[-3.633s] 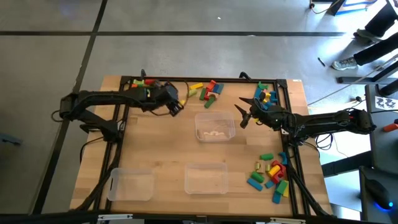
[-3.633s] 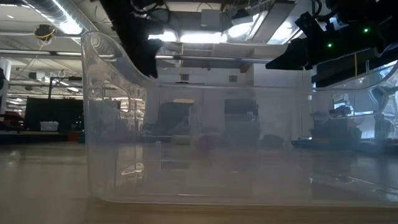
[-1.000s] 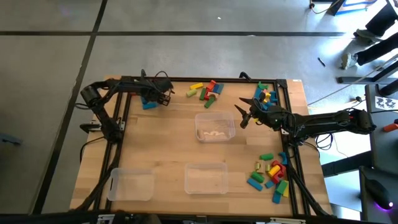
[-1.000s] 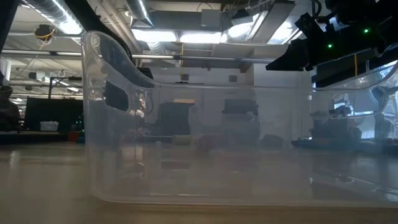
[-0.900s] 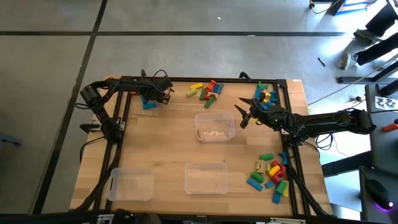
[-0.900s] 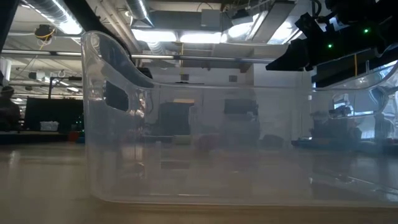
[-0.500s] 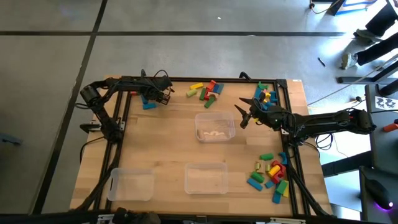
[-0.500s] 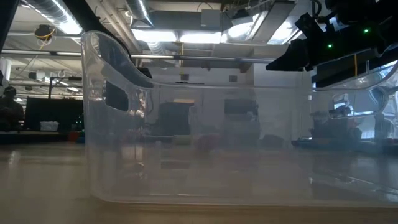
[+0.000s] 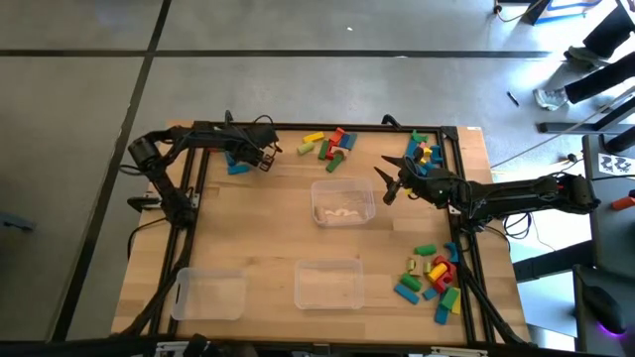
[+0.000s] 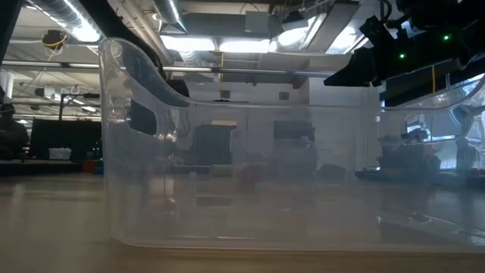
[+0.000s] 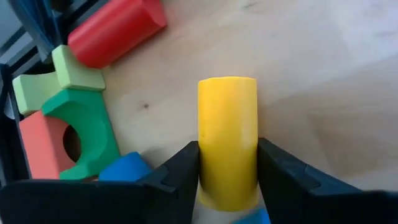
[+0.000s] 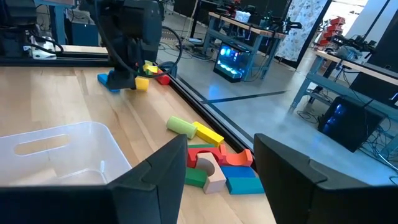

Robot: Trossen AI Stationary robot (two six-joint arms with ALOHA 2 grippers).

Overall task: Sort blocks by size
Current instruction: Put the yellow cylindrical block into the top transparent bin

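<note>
— What is the table (image 9: 268,228) made of?
— Pale wood, matt, with fine grain; its frame (image 9: 327,126) looks like dark metal.
— And the trays (image 10: 227,174)?
— Clear plastic, smooth and glossy; they catch the ceiling lights.
— The blocks (image 11: 227,140)?
— Painted, with a soft satin sheen; the yellow one looks smooth; the fingers (image 11: 177,180) against its two sides are matt black, plastic by the look.

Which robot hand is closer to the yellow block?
The left gripper: its fingers sit on either side of the yellow block at the table's far left corner. The right gripper hovers well away, beside the middle tray.
</note>
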